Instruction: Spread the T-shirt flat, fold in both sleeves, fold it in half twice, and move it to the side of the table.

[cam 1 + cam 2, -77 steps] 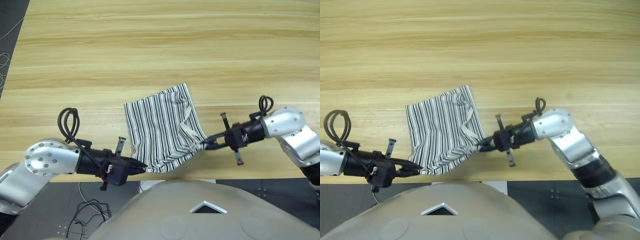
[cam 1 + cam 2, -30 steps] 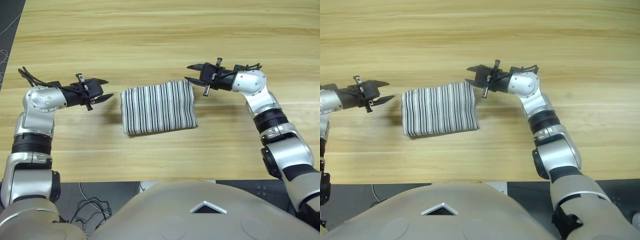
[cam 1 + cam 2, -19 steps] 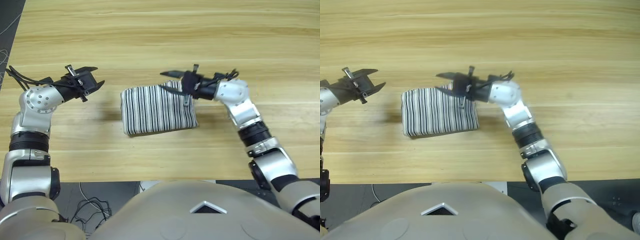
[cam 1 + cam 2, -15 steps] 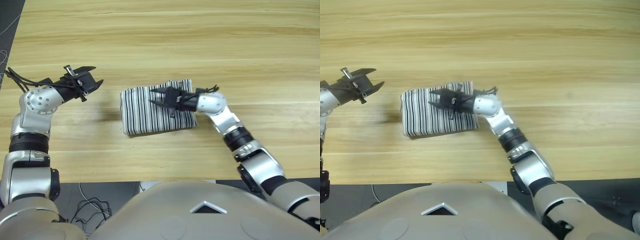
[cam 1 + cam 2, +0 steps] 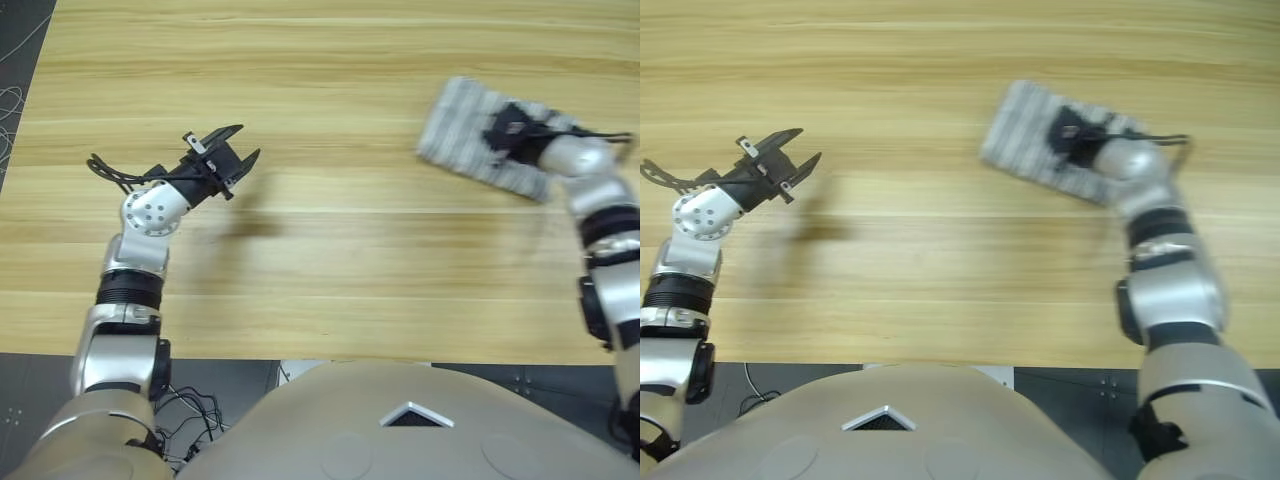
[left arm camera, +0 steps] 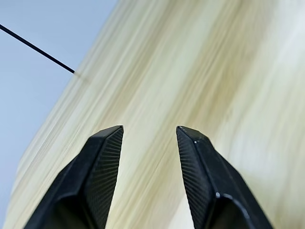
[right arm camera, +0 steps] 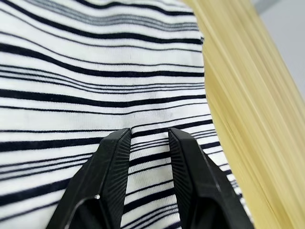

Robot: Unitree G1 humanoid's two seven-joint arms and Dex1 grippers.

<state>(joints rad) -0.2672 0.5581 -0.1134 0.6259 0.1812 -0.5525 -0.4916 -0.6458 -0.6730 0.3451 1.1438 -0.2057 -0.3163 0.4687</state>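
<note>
The folded striped T-shirt (image 5: 458, 140) lies on the wooden table (image 5: 330, 70) at the right side, toward the back. My right gripper (image 5: 507, 130) rests on top of it. In the right wrist view its fingers (image 7: 114, 162) press on the striped cloth (image 7: 95, 71) with a narrow gap between them, and the cloth between them lies flat. My left gripper (image 5: 248, 142) hovers open over bare wood at the left. Nothing sits between its fingers (image 6: 107, 157).
The table's left edge borders a dark floor with cables (image 5: 12, 90). The table's front edge (image 5: 300, 355) runs close to me. Bare wood stretches between the two grippers.
The right gripper has swept from the table's middle to the right and back, and the folded T-shirt went with it. The left gripper has shifted a little rightward and stayed open.
</note>
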